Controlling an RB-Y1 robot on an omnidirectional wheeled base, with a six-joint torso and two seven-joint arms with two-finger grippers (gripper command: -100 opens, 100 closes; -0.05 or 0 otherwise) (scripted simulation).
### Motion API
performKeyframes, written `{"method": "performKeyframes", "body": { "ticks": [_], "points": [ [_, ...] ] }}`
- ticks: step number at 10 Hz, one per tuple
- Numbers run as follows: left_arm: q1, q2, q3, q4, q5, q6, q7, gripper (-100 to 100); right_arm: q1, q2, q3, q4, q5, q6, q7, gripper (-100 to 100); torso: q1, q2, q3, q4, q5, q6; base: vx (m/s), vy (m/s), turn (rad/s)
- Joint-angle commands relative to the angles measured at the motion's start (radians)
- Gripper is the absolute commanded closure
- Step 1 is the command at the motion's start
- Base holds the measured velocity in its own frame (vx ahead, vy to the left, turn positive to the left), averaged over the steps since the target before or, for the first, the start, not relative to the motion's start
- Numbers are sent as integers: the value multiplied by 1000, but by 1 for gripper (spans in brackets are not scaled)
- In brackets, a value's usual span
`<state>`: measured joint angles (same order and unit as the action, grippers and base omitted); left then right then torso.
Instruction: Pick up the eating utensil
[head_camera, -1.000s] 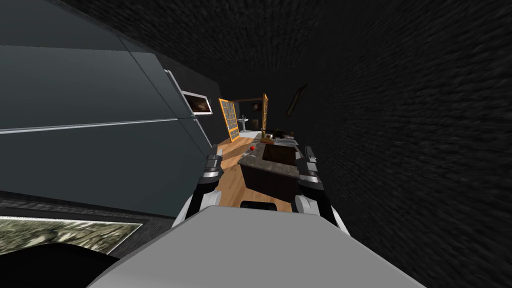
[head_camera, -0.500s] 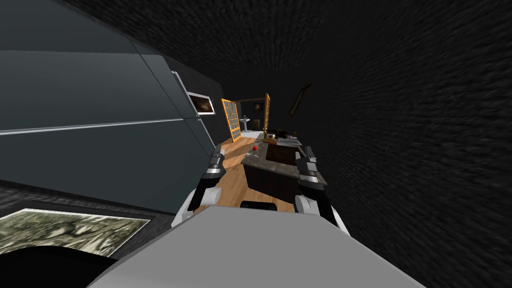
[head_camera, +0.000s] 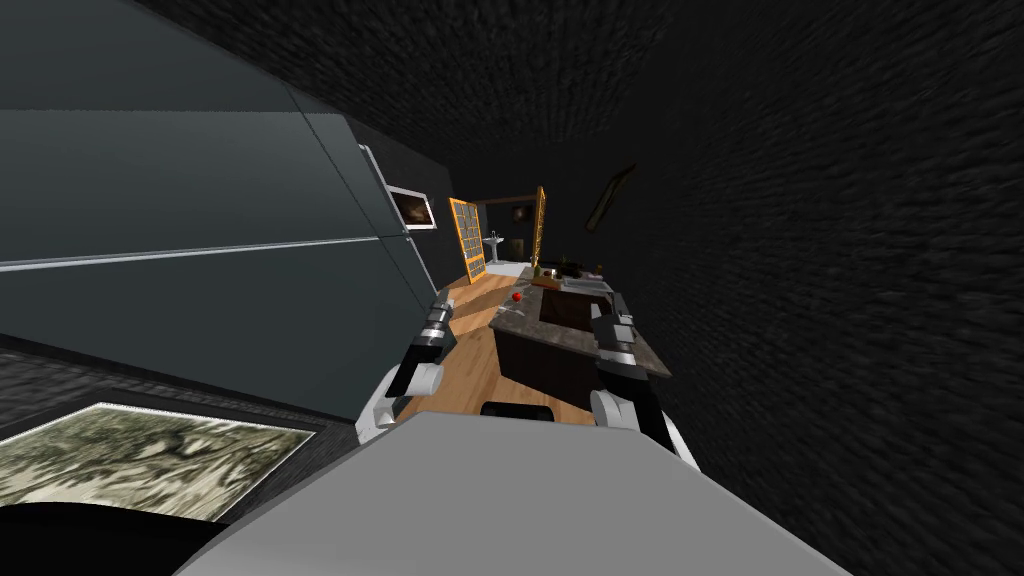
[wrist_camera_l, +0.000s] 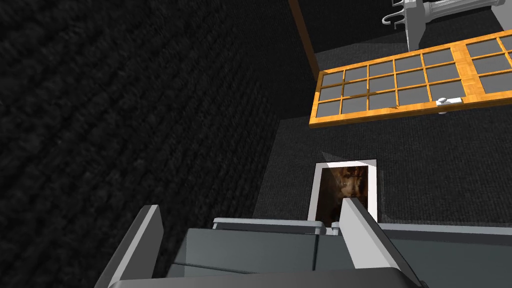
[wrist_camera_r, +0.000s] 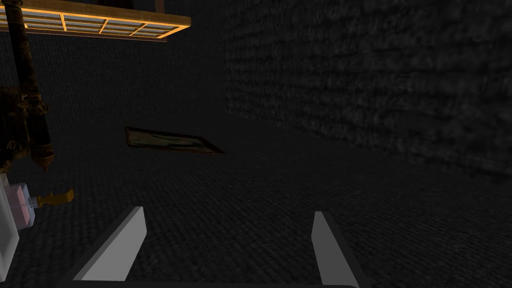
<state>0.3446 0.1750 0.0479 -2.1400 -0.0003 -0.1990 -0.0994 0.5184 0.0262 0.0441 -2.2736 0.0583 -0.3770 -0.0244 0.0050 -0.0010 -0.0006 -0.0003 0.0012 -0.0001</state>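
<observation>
A dark counter with a speckled stone top (head_camera: 560, 335) stands ahead on the wooden floor. A small pale thing (head_camera: 511, 313) lies at its near left corner, too small to name. A red round fruit (head_camera: 517, 296) sits farther along the top. My left gripper (head_camera: 445, 304) is raised left of the counter, short of it; the left wrist view shows this gripper (wrist_camera_l: 250, 235) open and empty. My right gripper (head_camera: 615, 303) is raised over the counter's near right end; the right wrist view shows it (wrist_camera_r: 225, 245) open, holding nothing.
A tall dark grey cabinet (head_camera: 200, 260) runs close along my left. A dark wall (head_camera: 850, 300) closes the right. At the far end are an orange-framed glazed door (head_camera: 468, 240) and a white basin (head_camera: 495, 240). A sink (head_camera: 585, 287) and small items sit on the counter's far end.
The whole head view has shifted: the counter and the door have slid a little to the right and the framed picture at lower left has grown. My left arm has moved a little; my right arm holds the same pose.
</observation>
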Motion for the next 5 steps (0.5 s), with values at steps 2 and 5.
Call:
{"method": "performKeyframes", "body": {
  "ticks": [2, 5],
  "points": [
    [-49, 15, 6, 41, 9, 71, 16, -100, 0, 0, 0, 0, 0, 0, 0, 0, -1, 1, 0, 0, 0, 0, 1, 61, 50],
    [-89, 26, 13, 74, 17, 148, 28, -100, 0, 0, 0, 0, 0, 0, 0, 0, 0, 1, 0, 0, 0, 0, 8, 65, 35]
  ]
}}
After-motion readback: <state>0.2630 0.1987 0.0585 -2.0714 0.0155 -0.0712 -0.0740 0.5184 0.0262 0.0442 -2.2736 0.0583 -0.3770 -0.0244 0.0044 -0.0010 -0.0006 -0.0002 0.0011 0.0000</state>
